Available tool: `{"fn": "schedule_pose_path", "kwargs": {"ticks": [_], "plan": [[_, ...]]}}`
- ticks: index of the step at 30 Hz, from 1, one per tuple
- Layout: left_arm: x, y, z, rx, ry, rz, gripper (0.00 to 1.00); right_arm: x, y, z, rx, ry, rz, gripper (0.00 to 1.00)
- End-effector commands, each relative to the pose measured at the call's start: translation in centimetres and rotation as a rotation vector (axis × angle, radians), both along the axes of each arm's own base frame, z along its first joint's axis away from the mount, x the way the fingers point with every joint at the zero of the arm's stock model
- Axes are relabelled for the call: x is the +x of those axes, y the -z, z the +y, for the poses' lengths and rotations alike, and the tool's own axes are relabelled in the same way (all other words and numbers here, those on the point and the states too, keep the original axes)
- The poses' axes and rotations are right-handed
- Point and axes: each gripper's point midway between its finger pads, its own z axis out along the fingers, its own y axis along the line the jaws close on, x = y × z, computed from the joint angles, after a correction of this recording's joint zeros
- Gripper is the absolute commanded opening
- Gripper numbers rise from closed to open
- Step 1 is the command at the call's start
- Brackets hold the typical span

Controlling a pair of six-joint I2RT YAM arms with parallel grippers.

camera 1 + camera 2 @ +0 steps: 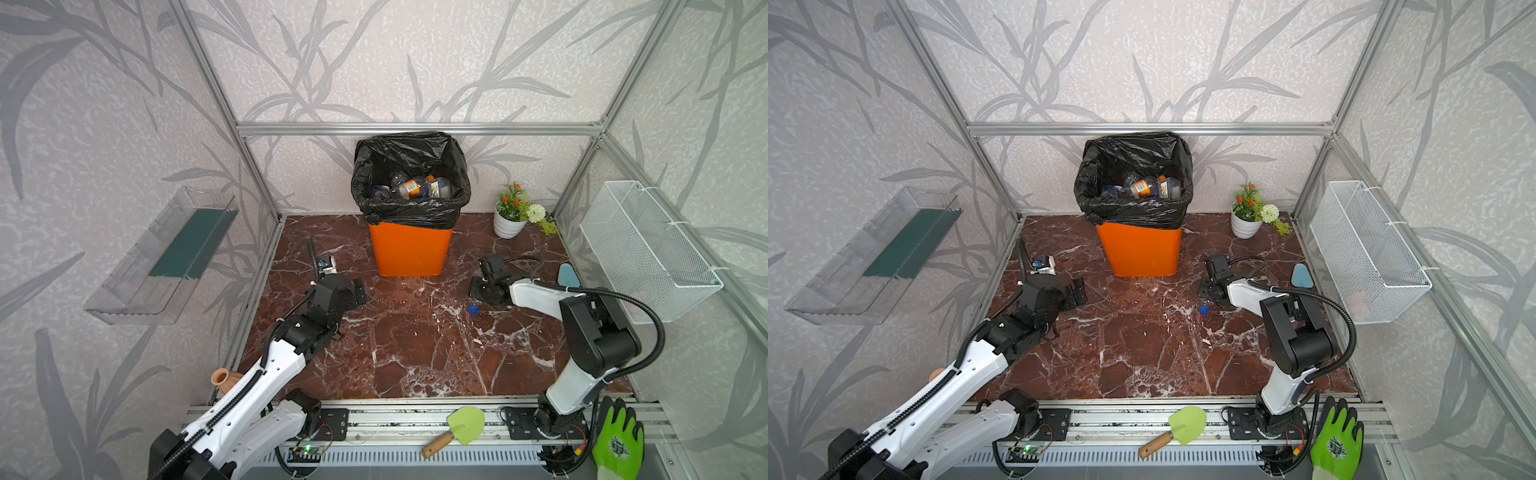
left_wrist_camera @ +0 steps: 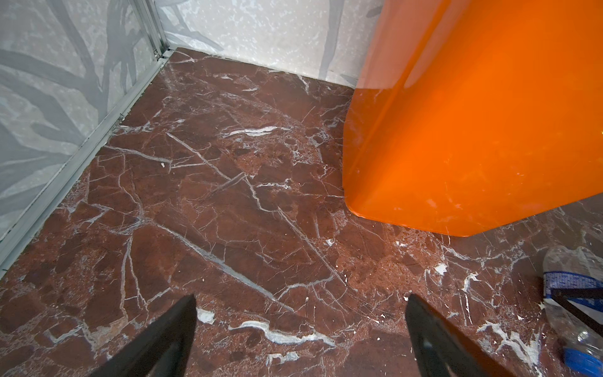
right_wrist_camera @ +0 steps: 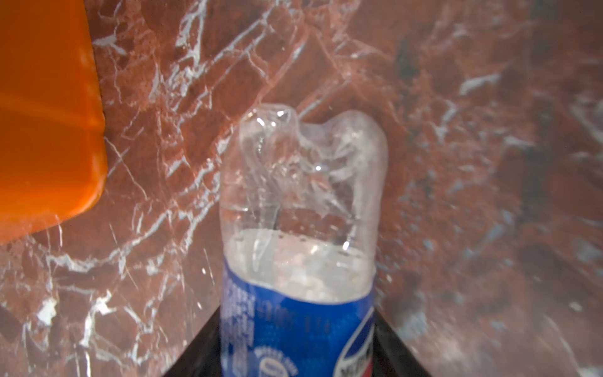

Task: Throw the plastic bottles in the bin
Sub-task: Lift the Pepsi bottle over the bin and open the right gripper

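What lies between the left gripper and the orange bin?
Nothing, only bare marble floor. The left wrist view shows it best: the open left gripper and the bin stand apart, with just floor between them.

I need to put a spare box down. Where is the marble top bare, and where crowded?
Bare: the wide front middle of the marble top, before the bin; also the back corner between bin and left wall. Crowded: the right side, where the right hand grips a bottle, flower pot behind.
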Motion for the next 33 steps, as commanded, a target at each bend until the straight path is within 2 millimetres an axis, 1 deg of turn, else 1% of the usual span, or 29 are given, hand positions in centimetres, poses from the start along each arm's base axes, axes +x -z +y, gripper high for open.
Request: {"fn": "schedule_pose_path", "kwargs": {"ticks": [1, 6, 9, 13, 17, 18, 19, 20, 22, 24, 25, 26, 27, 28, 29, 30, 31, 32, 33], "plan": [[-0.1, 0.9, 0.5, -0.013, -0.035, 0.014, 0.99, 0.3, -3.8, 0.0, 0.018, -0.033, -0.123, 0.47], [-0.2, 1.2, 1.1, -0.042, -0.069, 0.012, 0.99, 0.2, -10.0, -0.3, 0.062, -0.036, -0.341, 0.47], [-0.2, 1.5, 1.6, -0.065, -0.095, 0.007, 0.99, -0.8, -14.8, -1.1, 0.075, -0.026, -0.484, 0.47], [-0.2, 1.4, 2.4, -0.086, -0.127, -0.001, 0.99, -3.0, -22.5, -2.4, 0.109, -0.007, -0.709, 0.48], [-0.4, 1.4, 3.3, -0.117, -0.166, -0.016, 0.99, -5.5, -30.8, -4.0, 0.157, 0.037, -0.951, 0.49], [-0.5, 1.4, 3.5, -0.124, -0.172, -0.018, 0.99, -6.0, -33.0, -4.2, 0.174, 0.042, -1.007, 0.48], [-0.6, 1.6, 3.7, -0.129, -0.177, -0.016, 0.99, -6.3, -34.7, -4.2, 0.190, 0.039, -1.050, 0.49], [-0.7, 1.8, 3.9, -0.133, -0.182, -0.012, 0.99, -6.5, -36.8, -3.9, 0.210, 0.027, -1.097, 0.48], [-0.9, 2.1, 4.0, -0.135, -0.186, 0.000, 0.99, -6.3, -40.7, -2.9, 0.260, -0.022, -1.172, 0.49], [-1.1, 2.4, 4.0, -0.134, -0.183, 0.009, 0.99, -5.0, -44.3, -0.5, 0.333, -0.114, -1.212, 0.49], [-1.1, 2.5, 4.0, -0.136, -0.182, 0.012, 0.99, -4.1, -45.6, 1.0, 0.373, -0.167, -1.215, 0.49], [-1.1, 2.6, 3.9, -0.139, -0.179, 0.014, 0.99, -2.9, -46.8, 3.1, 0.410, -0.234, -1.204, 0.48], [-1.1, 2.7, 3.8, -0.144, -0.176, 0.014, 0.99, -2.1, -47.6, 5.8, 0.424, -0.319, -1.184, 0.49], [-1.1, 2.8, 3.7, -0.147, -0.173, 0.017, 0.99, -0.9, -48.0, 8.6, 0.418, -0.404, -1.148, 0.50], [-1.0, 3.0, 3.7, -0.151, -0.172, 0.019, 0.99, 0.0, -47.9, 12.0, 0.398, -0.512, -1.087, 0.52], [-0.9, 3.2, 3.6, -0.152, -0.170, 0.024, 0.99, 1.2, -47.1, 14.7, 0.356, -0.590, -1.009, 0.56], [-0.8, 3.2, 3.5, -0.153, -0.167, 0.028, 0.99, 2.4, -46.6, 15.8, 0.314, -0.611, -0.956, 0.59], [-0.6, 3.2, 3.3, -0.154, -0.161, 0.033, 0.99, 4.1, -45.9, 16.1, 0.278, -0.581, -0.907, 0.63], [-0.5, 3.3, 3.1, -0.151, -0.152, 0.043, 0.99, 5.8, -45.4, 16.0, 0.262, -0.543, -0.887, 0.75]]}}
